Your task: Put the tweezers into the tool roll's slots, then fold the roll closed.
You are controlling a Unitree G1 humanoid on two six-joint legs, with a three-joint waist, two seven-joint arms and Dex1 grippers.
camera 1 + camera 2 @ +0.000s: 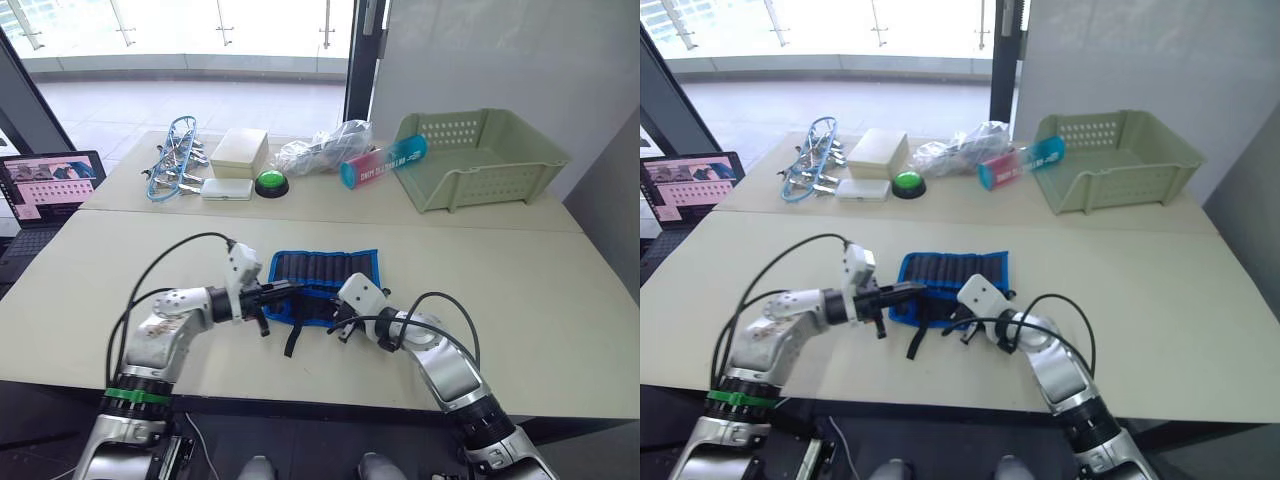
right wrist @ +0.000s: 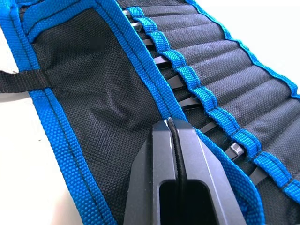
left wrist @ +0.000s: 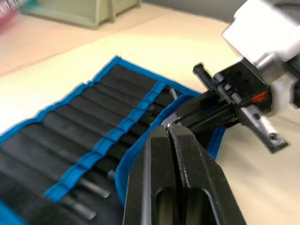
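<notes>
The tool roll (image 1: pixel 322 268) lies open in the middle of the near table, black with blue edging, its strap (image 1: pixel 291 338) trailing toward the front edge. Several tweezers (image 2: pixel 185 101) sit in the slots (image 2: pixel 225 89), their slim dark ends showing below the blue band. The roll's near flap (image 2: pixel 89 93) lies beside those ends. My left gripper (image 1: pixel 296 289) is shut on nothing, above the roll. My right gripper (image 1: pixel 338 322) is shut on the flap's blue edge beside the slots. In the left wrist view, my left gripper (image 3: pixel 168 127) is close to the right gripper's fingers (image 3: pixel 211 110).
On the far table stand a green basket (image 1: pixel 480 160), a blue and pink tube (image 1: pixel 384 161), a plastic bag (image 1: pixel 322 150), a green button (image 1: pixel 271 183), a white box (image 1: pixel 240 150) and a blue-framed tool bundle (image 1: pixel 175 160). A laptop (image 1: pixel 45 190) sits at the left.
</notes>
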